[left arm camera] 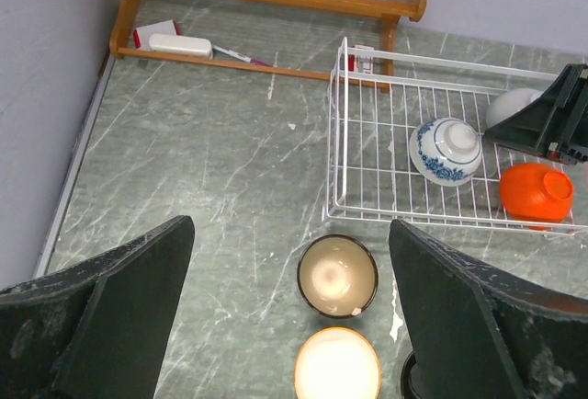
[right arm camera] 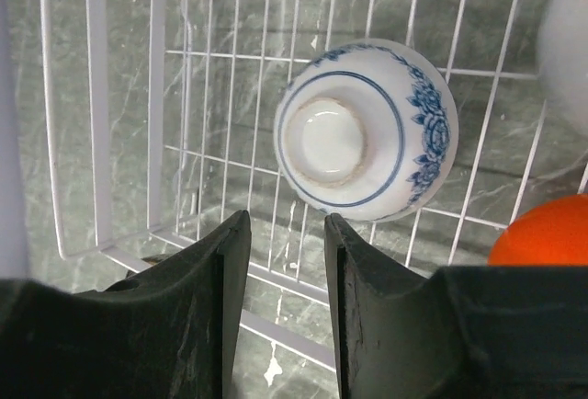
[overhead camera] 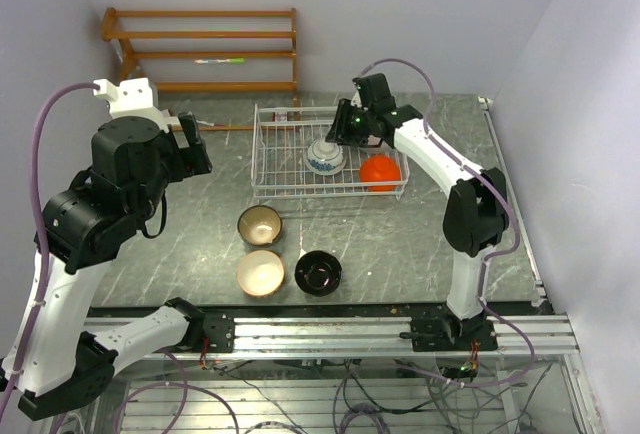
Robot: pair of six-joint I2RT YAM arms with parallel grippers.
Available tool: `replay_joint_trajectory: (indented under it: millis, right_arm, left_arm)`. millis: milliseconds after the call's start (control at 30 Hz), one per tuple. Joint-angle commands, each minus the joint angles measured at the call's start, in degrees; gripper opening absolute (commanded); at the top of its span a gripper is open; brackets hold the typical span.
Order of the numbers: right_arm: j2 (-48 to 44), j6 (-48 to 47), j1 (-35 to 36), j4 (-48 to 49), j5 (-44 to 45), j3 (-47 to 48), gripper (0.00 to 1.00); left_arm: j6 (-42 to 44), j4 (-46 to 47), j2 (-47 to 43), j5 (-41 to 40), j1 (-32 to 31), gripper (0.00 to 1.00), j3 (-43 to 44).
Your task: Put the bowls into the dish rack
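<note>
The white wire dish rack [overhead camera: 283,151] stands at the back middle of the table. In it, upside down, lie the blue-and-white bowl [overhead camera: 325,157] and the orange-red bowl [overhead camera: 380,171]. The white bowl [left arm camera: 513,105] is there too, partly hidden behind my right gripper. My right gripper [overhead camera: 345,126] hovers over the rack's far side, jaws slightly apart and empty; in its wrist view the gripper [right arm camera: 286,217] is just short of the blue-and-white bowl [right arm camera: 366,137]. The brown bowl [overhead camera: 260,224], cream-beige bowl [overhead camera: 260,273] and black bowl [overhead camera: 318,273] sit upright in front of the rack. My left gripper [left arm camera: 290,222] is wide open and empty, high above the table's left side.
An orange-brown wooden slatted shelf [overhead camera: 200,49] stands against the back wall. A white and red object [left arm camera: 175,43] lies on its bottom rail. Walls close in on the left and right. The arms' metal rail [overhead camera: 330,332] runs along the near edge.
</note>
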Motion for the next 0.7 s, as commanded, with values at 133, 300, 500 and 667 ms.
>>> replay_joint_trajectory:
  millis: [133, 300, 500, 667]
  right_arm:
    - [5.21, -8.94, 9.15, -15.36, 18.44, 10.93, 0.43]
    - [7.00, -9.06, 11.06, -17.81, 23.35, 12.87, 0.47]
    - [8.64, -8.86, 11.59, -18.06, 24.81, 12.79, 0.50]
    - [9.90, -9.08, 11.55, -16.30, 25.35, 13.91, 0.50]
  left_arm:
    - [0.62, 1.78, -0.51, 0.57, -0.33, 0.99, 0.01]
    - [0.62, 0.55, -0.82, -0.21, -0.32, 0.99, 0.45]
    - [1.12, -0.39, -1.24, -1.41, -0.33, 0.99, 0.60]
    - [1.54, 0.11, -1.28, -1.48, -0.33, 0.99, -0.09]
